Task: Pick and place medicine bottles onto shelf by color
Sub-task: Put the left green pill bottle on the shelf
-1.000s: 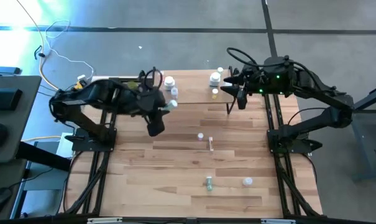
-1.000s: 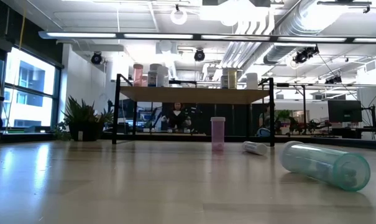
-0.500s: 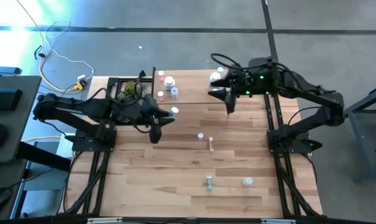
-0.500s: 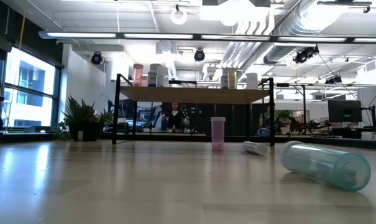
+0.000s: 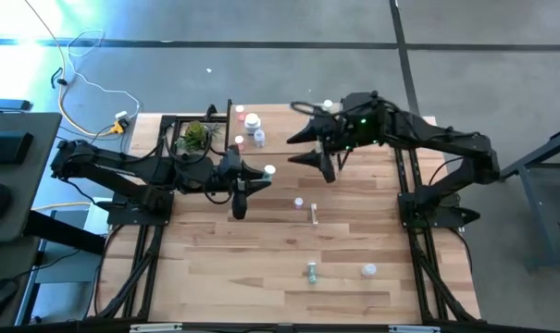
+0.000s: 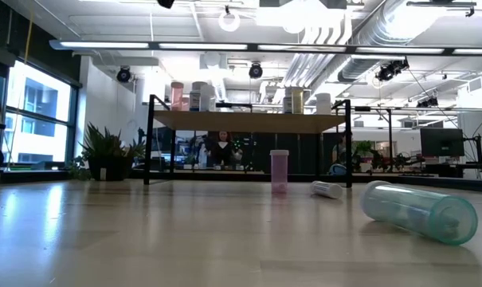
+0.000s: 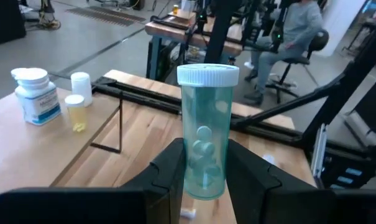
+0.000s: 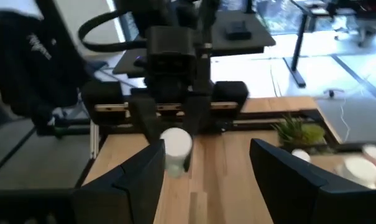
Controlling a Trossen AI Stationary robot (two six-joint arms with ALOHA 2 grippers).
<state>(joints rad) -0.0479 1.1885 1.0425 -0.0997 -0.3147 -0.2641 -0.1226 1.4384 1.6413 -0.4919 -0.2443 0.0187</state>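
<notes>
On the light-wood counter (image 5: 261, 245), the low wooden shelf on black legs (image 5: 280, 125) sits at the far edge, bearing white and clear bottles (image 5: 253, 122). A leafy plant (image 5: 194, 135) stands left of them. A pink vial (image 5: 315, 215) stands mid-counter, a green vial (image 5: 311, 271) lies nearer the front.

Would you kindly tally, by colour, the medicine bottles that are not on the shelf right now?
Green-tinted bottles: 2, one lying on the wooden tabletop at, one white-capped in the left gripper.
Pink bottle: 1.
White or clear bottles: 2.
Total: 5.
</notes>
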